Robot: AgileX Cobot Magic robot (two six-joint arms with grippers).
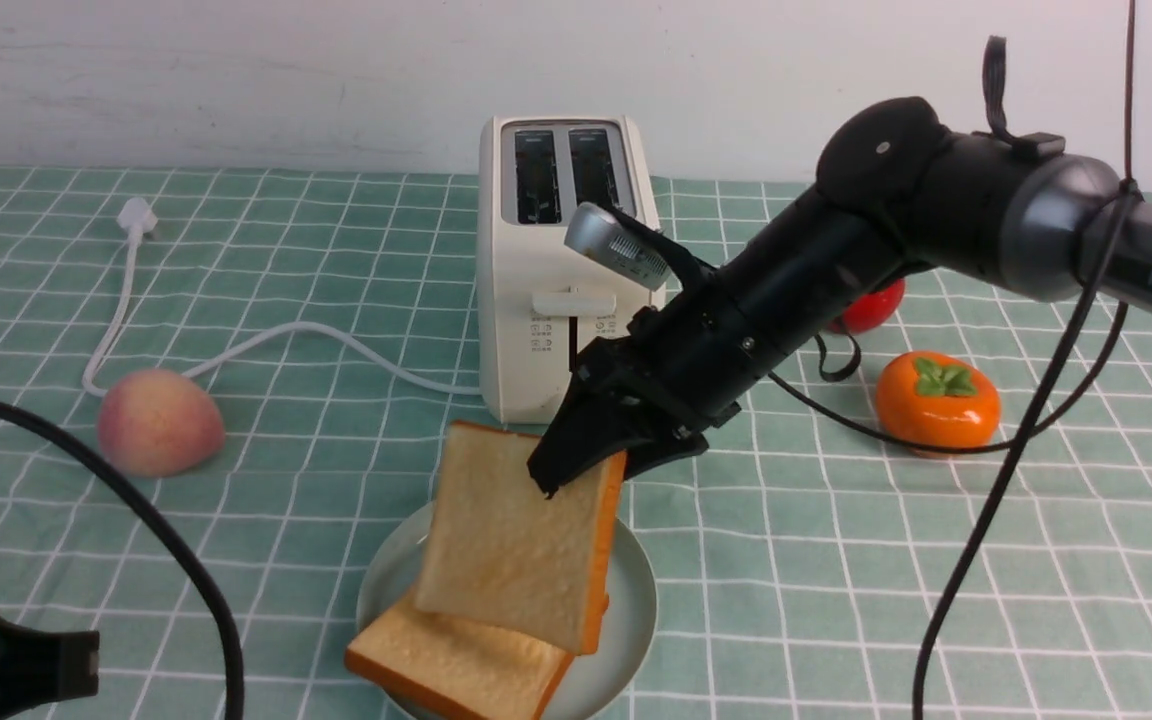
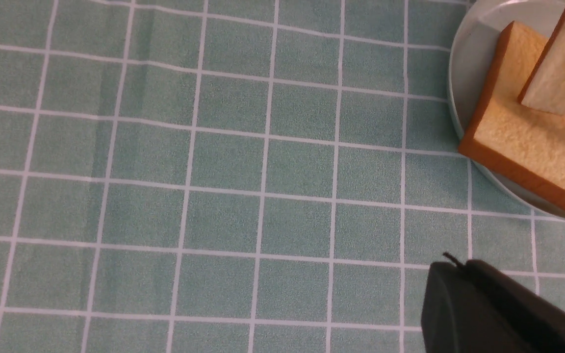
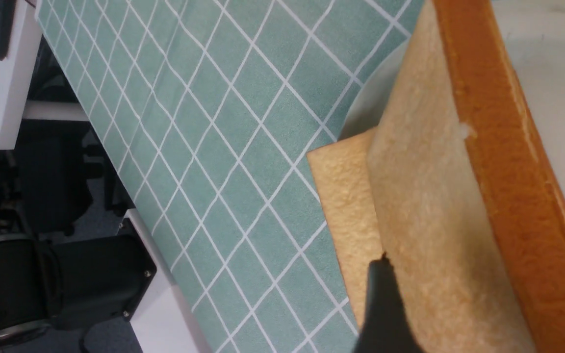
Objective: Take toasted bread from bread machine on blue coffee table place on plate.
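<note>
Toast slice (image 1: 511,545) leans tilted on its twin (image 1: 451,668) on the plate (image 1: 636,600), far edge between the jaws of the right gripper (image 1: 591,475); whether they pinch or stand loose I cannot tell. Placing step, I judge: next, spread wide, lift clear. Left gripper (image 2: 454,289) sits shut.

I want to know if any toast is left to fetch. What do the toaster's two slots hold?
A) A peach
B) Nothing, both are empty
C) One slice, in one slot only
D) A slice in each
B: in the front view both slots of the bread machine show dark and empty, while the upper slice leans on the lower slice at the plate.
</note>
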